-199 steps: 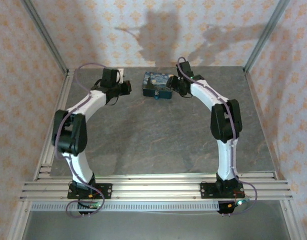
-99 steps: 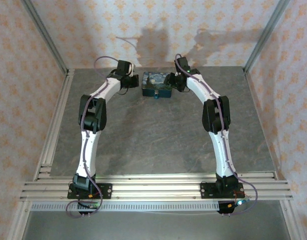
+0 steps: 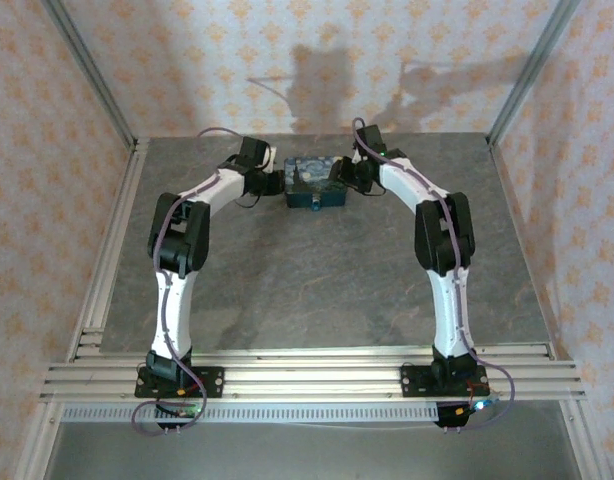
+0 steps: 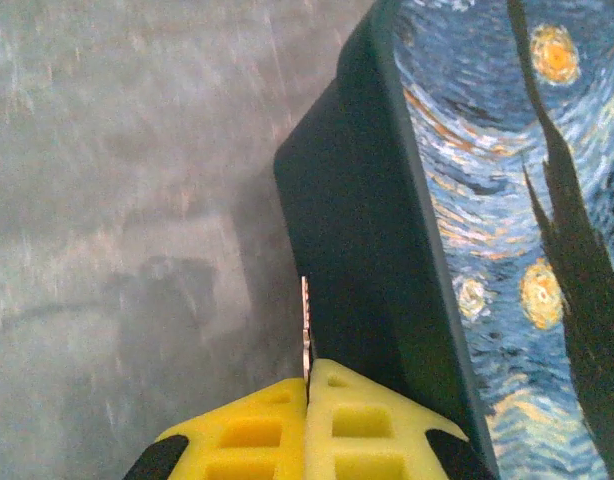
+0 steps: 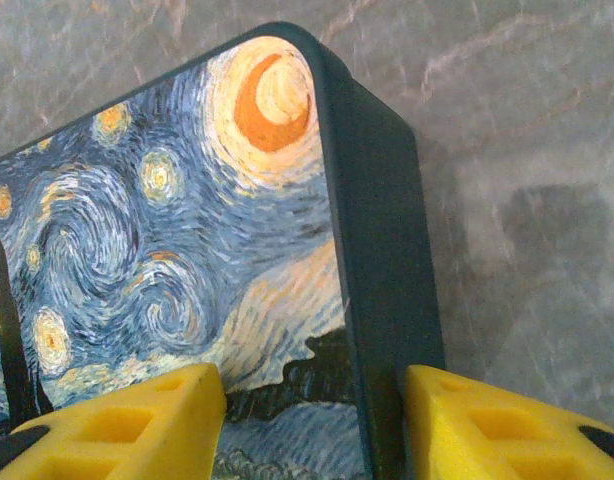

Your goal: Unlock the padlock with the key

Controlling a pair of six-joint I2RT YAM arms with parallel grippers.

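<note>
Yellow left end effector clenched on key — right end effector spread astride box.

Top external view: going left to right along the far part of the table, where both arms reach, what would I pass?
The left gripper, shut on the key → the blue-and-yellow painted box → the right gripper, its jaws apart around the box's end.

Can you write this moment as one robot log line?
left jaws: shut on key | right jaws: open, astride box edge | padlock: at box's near side
</note>
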